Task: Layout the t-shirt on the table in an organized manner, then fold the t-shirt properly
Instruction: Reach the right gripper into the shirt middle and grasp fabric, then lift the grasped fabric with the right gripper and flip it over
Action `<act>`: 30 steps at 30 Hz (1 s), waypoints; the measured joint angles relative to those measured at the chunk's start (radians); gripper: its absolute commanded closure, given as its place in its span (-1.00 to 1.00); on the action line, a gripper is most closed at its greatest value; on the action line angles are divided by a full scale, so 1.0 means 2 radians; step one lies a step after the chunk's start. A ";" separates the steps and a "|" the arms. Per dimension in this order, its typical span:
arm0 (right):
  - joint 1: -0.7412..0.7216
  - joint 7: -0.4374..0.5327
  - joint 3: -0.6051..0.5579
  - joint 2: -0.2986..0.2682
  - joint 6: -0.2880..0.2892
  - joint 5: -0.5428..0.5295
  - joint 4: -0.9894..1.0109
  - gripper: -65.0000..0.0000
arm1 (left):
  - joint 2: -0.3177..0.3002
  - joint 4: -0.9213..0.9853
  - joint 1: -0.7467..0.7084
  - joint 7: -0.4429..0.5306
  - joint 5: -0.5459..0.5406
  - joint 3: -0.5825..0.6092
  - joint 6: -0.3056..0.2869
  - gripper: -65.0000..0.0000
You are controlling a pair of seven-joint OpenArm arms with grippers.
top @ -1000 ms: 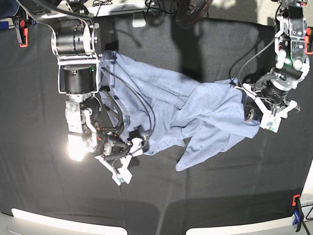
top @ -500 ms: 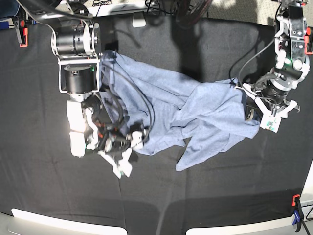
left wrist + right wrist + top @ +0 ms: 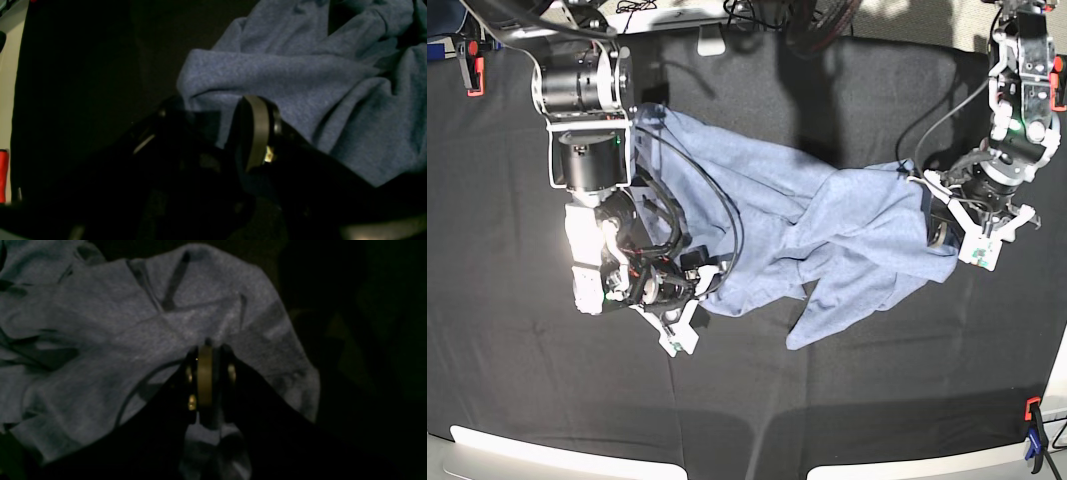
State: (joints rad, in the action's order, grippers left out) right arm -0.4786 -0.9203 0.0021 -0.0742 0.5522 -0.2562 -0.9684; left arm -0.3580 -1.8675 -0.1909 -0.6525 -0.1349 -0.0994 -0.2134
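Observation:
The light blue-grey t-shirt (image 3: 817, 220) lies crumpled and creased across the middle of the black table (image 3: 857, 400). My right gripper (image 3: 697, 290) is at the shirt's lower left edge. In the right wrist view its jaws stand together, shut on a pinch of the t-shirt (image 3: 100, 340), and cloth bunches under the right gripper (image 3: 206, 346). My left gripper (image 3: 942, 235) is at the shirt's right edge. In the left wrist view the left gripper (image 3: 210, 106) is open, and a fold of the t-shirt (image 3: 300, 76) reaches in between its fingers (image 3: 257, 130).
Orange clamps sit at the table's far left corner (image 3: 472, 65) and near right edge (image 3: 1032, 410), with a blue clamp (image 3: 1033, 450) below it. A white strip (image 3: 557, 460) runs along the near edge. Cables (image 3: 717, 200) trail over the shirt from the right arm.
The right gripper has closed on the shirt's lower left edge, and its wrist has turned and shifted slightly toward the cloth. The left arm and the shirt's right side have not moved.

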 measured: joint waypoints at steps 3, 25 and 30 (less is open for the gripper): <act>0.002 -0.026 0.000 0.000 0.024 0.000 -0.052 0.99 | 0.000 0.000 0.000 0.000 0.000 0.000 0.000 0.22; 0.338 -0.114 -0.061 0.008 0.048 -0.169 -0.634 1.00 | 0.000 0.072 0.000 0.023 0.000 0.000 0.000 0.22; 0.382 -0.119 -0.099 0.008 0.048 -0.170 -0.673 1.00 | 0.000 0.072 0.000 0.023 0.000 0.000 0.000 0.22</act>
State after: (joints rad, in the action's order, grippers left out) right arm 0.2848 -1.1576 -0.1955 -0.0586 0.6476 -0.5961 -2.3142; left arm -0.3576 -1.7229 -0.1909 -0.6056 -0.1356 -0.0994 -0.2131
